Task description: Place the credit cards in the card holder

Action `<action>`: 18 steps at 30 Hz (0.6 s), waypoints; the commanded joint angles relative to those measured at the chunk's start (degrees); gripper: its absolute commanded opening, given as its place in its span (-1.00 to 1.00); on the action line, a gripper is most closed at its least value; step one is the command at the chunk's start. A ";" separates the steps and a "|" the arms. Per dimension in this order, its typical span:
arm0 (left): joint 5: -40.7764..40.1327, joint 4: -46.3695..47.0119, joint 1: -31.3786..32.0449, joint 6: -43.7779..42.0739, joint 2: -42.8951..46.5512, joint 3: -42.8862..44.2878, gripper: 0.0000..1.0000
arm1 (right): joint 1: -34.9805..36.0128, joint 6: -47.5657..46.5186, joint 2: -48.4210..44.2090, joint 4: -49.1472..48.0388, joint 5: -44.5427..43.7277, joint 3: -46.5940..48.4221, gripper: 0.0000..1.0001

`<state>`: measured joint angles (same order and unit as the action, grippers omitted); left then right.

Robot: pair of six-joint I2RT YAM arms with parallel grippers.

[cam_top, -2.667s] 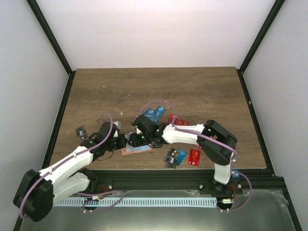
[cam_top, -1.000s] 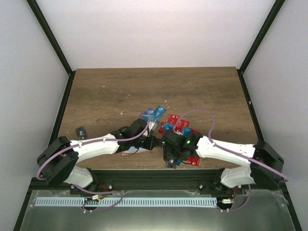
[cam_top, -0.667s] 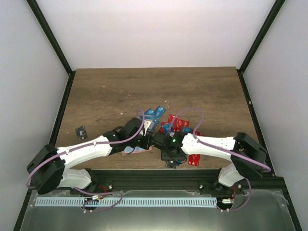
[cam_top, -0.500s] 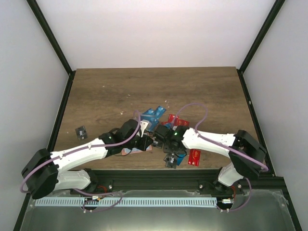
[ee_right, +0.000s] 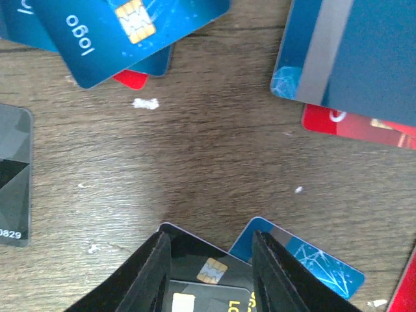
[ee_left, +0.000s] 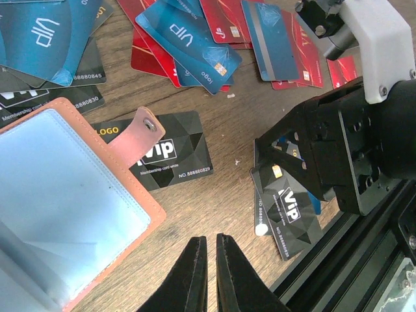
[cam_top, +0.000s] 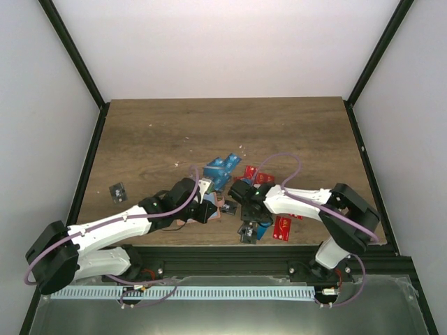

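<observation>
Down near the front edge of the wooden table (cam_top: pixel 174 132), the card holder (ee_left: pixel 65 195) lay open and flat with its pale blue lining facing up. Its tan snap tab (ee_left: pixel 138 132) rested across a corner of a black VIP card (ee_left: pixel 172 155). The left gripper (ee_left: pixel 208 247) hung just beside the holder's near corner, its fingers pressed almost together with nothing between them. Loose credit cards (ee_left: pixel 188 36) in blue, red and black lay overlapping on the wood beyond the holder. The right gripper (ee_right: pixel 209 242) stood close to the left one, its fingers partly open and low over the table, pinching nothing. Between those fingers showed the corner of a black chip card (ee_right: pixel 205 268), with a blue card (ee_right: pixel 299 255) just beside it; the right finger hid where the two met. More blue cards and a red card (ee_right: pixel 364 127) lay farther out. One lone black card (cam_top: pixel 117 190) sat well apart at the table's left side.
</observation>
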<state>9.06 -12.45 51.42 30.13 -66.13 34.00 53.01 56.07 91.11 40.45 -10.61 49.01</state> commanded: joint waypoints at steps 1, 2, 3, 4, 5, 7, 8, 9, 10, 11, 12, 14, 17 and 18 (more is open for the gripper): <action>-0.79 -0.30 0.06 -0.50 0.91 -0.17 -0.85 | -0.13 -1.21 1.15 -2.94 4.36 -3.00 -0.30; -0.80 -0.37 0.07 -0.58 0.84 -0.16 -0.85 | 0.20 -1.16 0.98 -3.08 5.39 -3.57 -0.32; -0.68 -0.35 0.04 -0.60 0.72 -0.20 -0.85 | 0.66 -1.12 0.66 -3.04 6.37 -4.00 -0.35; -0.59 -0.30 0.00 -0.72 0.58 -0.16 -0.85 | 1.24 -0.90 0.27 -3.01 7.26 -4.35 -0.36; -0.46 -0.23 0.08 -0.78 0.44 -0.14 -0.85 | 2.03 -0.62 -0.04 -2.75 8.12 -4.63 -0.37; -0.21 -0.13 0.01 -0.84 0.32 -0.16 -0.85 | 3.73 0.45 -0.54 -1.78 9.41 -4.97 -0.37; -0.08 -0.08 0.03 -0.90 0.26 -0.08 -0.85 | 4.72 1.14 -0.72 -1.21 9.99 -5.06 -0.37; 0.05 -0.04 0.08 -0.99 0.22 -0.07 -0.85 | 5.57 1.91 -0.88 -0.76 10.59 -5.32 -0.38; 0.26 -0.03 0.07 -1.14 0.15 -0.03 -0.85 | 6.43 3.17 -1.07 -0.31 10.95 -5.52 -0.37; 0.36 -0.03 0.06 -1.19 0.17 0.01 -0.85 | 7.13 4.11 -1.26 -0.02 11.10 -5.75 -0.38; 0.42 -0.03 0.04 -1.33 0.13 0.01 -0.85 | 7.71 4.89 -1.43 0.04 11.13 -6.03 -0.38; 0.62 -0.09 0.08 -1.54 -0.04 0.02 -0.85 | 8.27 6.26 -1.83 0.23 10.64 -6.38 -0.37; 0.85 -0.02 0.01 -1.89 -0.41 0.12 -0.85 | 8.29 7.49 -2.30 1.17 8.09 -5.49 -0.33; 0.91 0.01 0.03 -1.93 -0.55 0.16 -0.85 | 8.33 7.74 -2.41 2.00 6.67 -4.53 -0.30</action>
<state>9.32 -12.60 51.42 29.50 -66.19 34.00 60.53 60.05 87.33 37.82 -4.69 45.50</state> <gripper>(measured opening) 0.075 0.332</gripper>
